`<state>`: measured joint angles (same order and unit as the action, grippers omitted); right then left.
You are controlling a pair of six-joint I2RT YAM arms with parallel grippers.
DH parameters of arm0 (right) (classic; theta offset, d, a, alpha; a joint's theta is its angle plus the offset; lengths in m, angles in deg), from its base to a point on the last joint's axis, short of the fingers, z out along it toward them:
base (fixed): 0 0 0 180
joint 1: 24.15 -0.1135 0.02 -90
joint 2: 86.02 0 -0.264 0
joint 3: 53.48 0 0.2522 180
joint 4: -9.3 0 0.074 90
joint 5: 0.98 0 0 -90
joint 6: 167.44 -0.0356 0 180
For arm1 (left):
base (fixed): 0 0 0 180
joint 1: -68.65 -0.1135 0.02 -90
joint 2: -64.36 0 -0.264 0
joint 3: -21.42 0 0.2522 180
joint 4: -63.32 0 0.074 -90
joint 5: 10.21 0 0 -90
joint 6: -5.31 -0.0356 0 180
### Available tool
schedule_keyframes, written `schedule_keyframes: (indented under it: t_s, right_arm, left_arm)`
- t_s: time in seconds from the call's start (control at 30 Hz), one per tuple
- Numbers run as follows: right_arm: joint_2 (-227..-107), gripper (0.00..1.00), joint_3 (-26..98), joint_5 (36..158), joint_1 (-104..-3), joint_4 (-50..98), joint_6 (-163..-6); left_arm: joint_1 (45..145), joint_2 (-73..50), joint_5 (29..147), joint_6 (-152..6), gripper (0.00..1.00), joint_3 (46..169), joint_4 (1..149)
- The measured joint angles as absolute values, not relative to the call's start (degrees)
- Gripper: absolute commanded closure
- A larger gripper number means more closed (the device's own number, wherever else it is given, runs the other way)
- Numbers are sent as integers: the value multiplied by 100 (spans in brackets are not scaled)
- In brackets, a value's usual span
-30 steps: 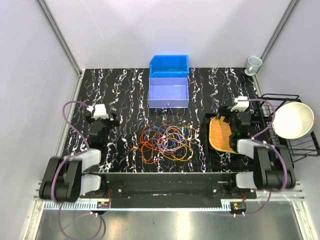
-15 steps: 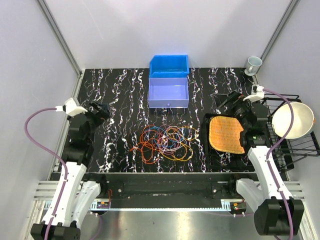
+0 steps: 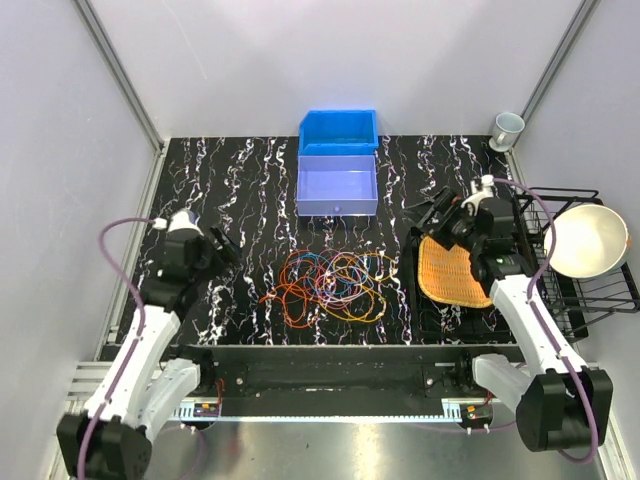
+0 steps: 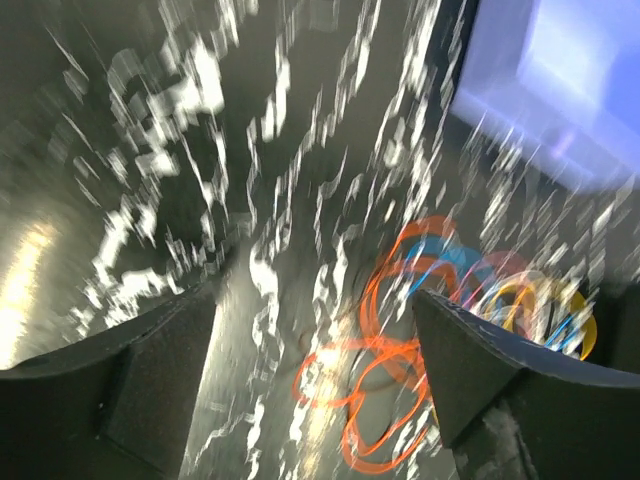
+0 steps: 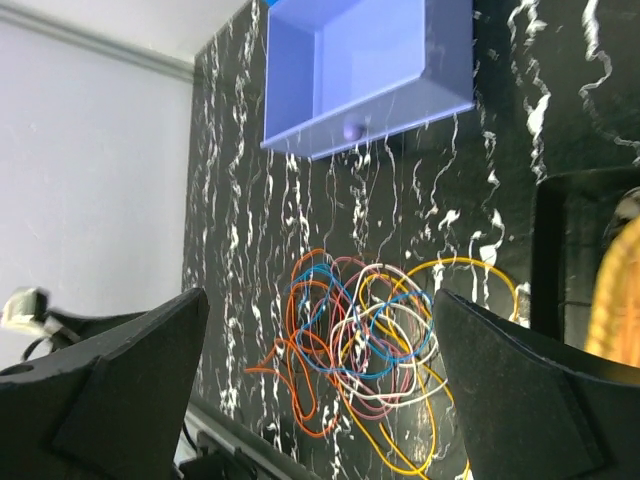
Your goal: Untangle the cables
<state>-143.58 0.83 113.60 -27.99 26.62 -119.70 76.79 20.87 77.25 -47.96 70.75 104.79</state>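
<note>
The cables (image 3: 330, 283) lie in one loose tangle of orange, blue, pink, white and yellow loops at the middle of the black marbled table (image 3: 250, 180). My left gripper (image 3: 223, 244) hovers to the left of the tangle, open and holding nothing. Its wrist view is blurred and shows the orange loops of the cables (image 4: 400, 370) between and beyond the left gripper (image 4: 315, 300). My right gripper (image 3: 432, 212) hangs to the upper right of the pile, open and empty. In the right wrist view the cables (image 5: 370, 340) lie below the wide-spread right gripper (image 5: 320, 295).
A lavender bin (image 3: 337, 185) and a blue bin (image 3: 338, 128) stand behind the tangle. An orange woven mat (image 3: 452, 270) rests in a black tray at the right. A white bowl (image 3: 585, 240) sits on a wire rack (image 3: 610, 292). A cup (image 3: 507, 127) stands at the back right.
Both arms have changed their pose. The left gripper has moved right and nearer, towards the tangle. The right gripper has swung left off the mat, towards the cables.
</note>
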Motion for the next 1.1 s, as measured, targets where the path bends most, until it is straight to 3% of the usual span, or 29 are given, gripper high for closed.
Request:
schedule_keyframes:
  t_s: [0.3, 0.4, 0.43, 0.53, 0.73, 1.1]
  right_arm:
    - [-15128, 0, 147, 11087, -3684, 2734, -11828]
    - [-15257, 0, -57, 11061, -3737, 2640, -11823]
    - [-15281, 0, -124, 11056, -3743, 2596, -11821]
    - [-15462, 0, -227, 11056, -3774, 2456, -11812]
    - [-15792, 0, -210, 11065, -3800, 2288, -11749]
    - [-15772, 0, 1755, 11535, -3929, 3114, -11369]
  left_arm:
    - [8866, 278, 7530, -4713, 33, 6988, 10243]
    - [9058, -188, 7454, -4730, 44, 6988, 10042]
    - [9104, -337, 7445, -4750, 49, 6988, 9965]
    - [9194, -704, 7388, -4853, 100, 6997, 9790]
    - [9263, -1036, 7196, -5084, 100, 7521, 9932]
    - [9438, -1049, 7169, -6055, 100, 12465, 11526]
